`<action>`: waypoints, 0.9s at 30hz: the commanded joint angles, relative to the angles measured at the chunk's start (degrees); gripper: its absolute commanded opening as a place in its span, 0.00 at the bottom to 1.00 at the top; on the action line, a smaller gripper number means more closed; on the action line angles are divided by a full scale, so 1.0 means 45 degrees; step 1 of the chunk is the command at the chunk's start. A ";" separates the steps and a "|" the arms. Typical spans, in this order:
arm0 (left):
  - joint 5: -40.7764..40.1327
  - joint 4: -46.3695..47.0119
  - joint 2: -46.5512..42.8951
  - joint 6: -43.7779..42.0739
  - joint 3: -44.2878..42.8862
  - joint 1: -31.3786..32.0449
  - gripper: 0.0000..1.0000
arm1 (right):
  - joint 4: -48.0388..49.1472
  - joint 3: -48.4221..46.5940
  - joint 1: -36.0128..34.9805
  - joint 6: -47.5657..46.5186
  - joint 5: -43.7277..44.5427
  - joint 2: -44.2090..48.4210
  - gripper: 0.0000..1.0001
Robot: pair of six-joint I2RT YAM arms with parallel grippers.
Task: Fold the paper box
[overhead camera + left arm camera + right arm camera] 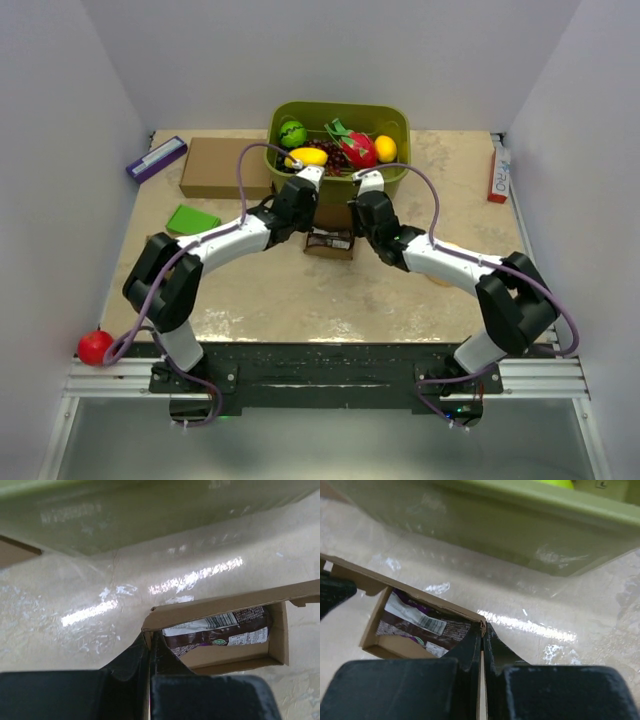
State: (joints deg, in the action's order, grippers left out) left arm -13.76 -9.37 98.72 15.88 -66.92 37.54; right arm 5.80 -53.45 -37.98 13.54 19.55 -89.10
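- The left gripper (151, 647) was clenched on the left edge of the paper box's raised lid. The right gripper (482, 636) was clamped on the opposite end corner. The box lay on the table between them, just in front of the green bin (392, 178).
- Both pinches bit on single cardboard edges, so a pull apart or a twist could have torn or crumpled the lid instead of bending a crease.
- A snack packet (220, 630) lay inside the open box. Tilting the box could have spilled it, and it could have blocked a flap from closing.
- The bin wall stood close behind, so a lift or a forward push could have knocked a wrist or the box against it.
- Counted, near to far:
  - one red ball (96, 347) at the near-left edge
  - two arms, each with one gripper
  - one paper box, holding one packet
  - one green block (192, 220)
  - one large brown carton (225, 167)
  - one bin, with five pieces of fruit (355, 148) showing
  - one purple-and-white item (157, 158)
  - one red-and-white box (499, 172)
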 commanded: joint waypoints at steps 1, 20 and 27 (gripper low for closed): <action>-0.0049 0.3014 0.0620 0.0571 -0.0306 0.0252 0.00 | 0.1482 -0.0642 -0.0252 0.1304 0.1785 -0.0453 0.00; -0.0927 0.5831 0.0661 0.1842 0.2545 0.0974 0.00 | 0.2266 0.1253 -0.1013 0.4217 0.3682 -0.1059 0.00; -0.1122 0.6007 0.0329 0.2037 0.3657 0.1208 0.00 | 0.1622 0.1175 -0.1638 0.4881 0.4580 -0.1313 0.00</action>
State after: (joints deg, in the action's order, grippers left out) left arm -19.99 17.47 101.73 22.68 -53.91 41.04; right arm 14.39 -48.38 -42.81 30.98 38.89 -93.80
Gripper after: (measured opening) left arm 0.021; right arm 0.014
